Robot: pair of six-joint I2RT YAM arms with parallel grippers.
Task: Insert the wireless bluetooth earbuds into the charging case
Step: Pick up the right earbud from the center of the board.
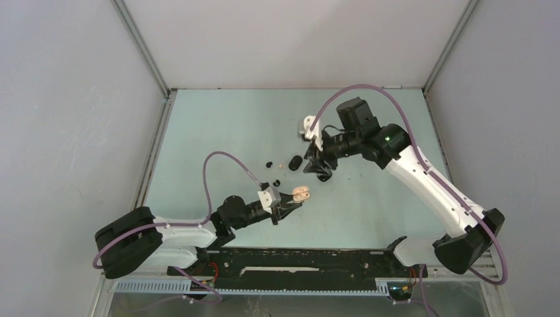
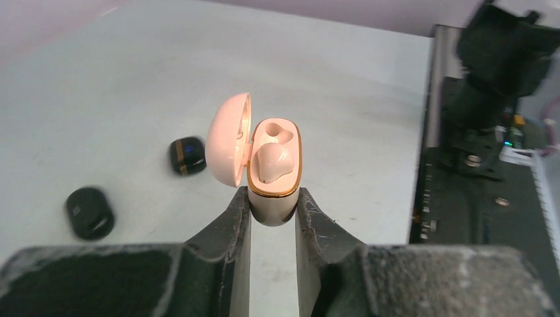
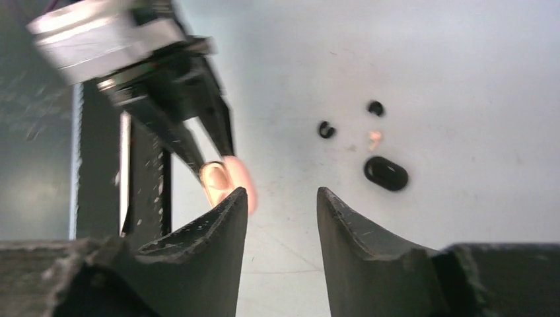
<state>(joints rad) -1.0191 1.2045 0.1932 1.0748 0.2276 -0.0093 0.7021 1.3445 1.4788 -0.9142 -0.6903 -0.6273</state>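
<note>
The case (image 1: 301, 193), a smooth peach-pink pebble with a thin gold rim, is held in the air above the middle of the desk (image 1: 218, 119), a little toward the near edge. The left tool (image 2: 273, 198) is clamping its lower body between both fingers. Its domed lid (image 2: 228, 142) is standing open to one side. A glossy peach-pink bud (image 2: 272, 162) is lying in one moulded well, while the other well (image 2: 277, 132) is showing empty. For this case, then, the job is looking half done: one bud in, its mate wanting.

That mate, the loose bud (image 3: 374, 137), is lying left of the desk's centre, just beside the black case (image 3: 385, 173), a shiny closed oval. A black bud (image 2: 187, 155) and a second one (image 2: 89, 212) are lying apart, nearer the left edge.

The right tool (image 3: 282, 198) is hovering over the desk's middle with its fingers spread and nothing between them. The next move is probably calling for it to pinch the loose bud gently, since it is tiny, rounded and slick. It would also need turning so its stem matches the empty well.
</note>
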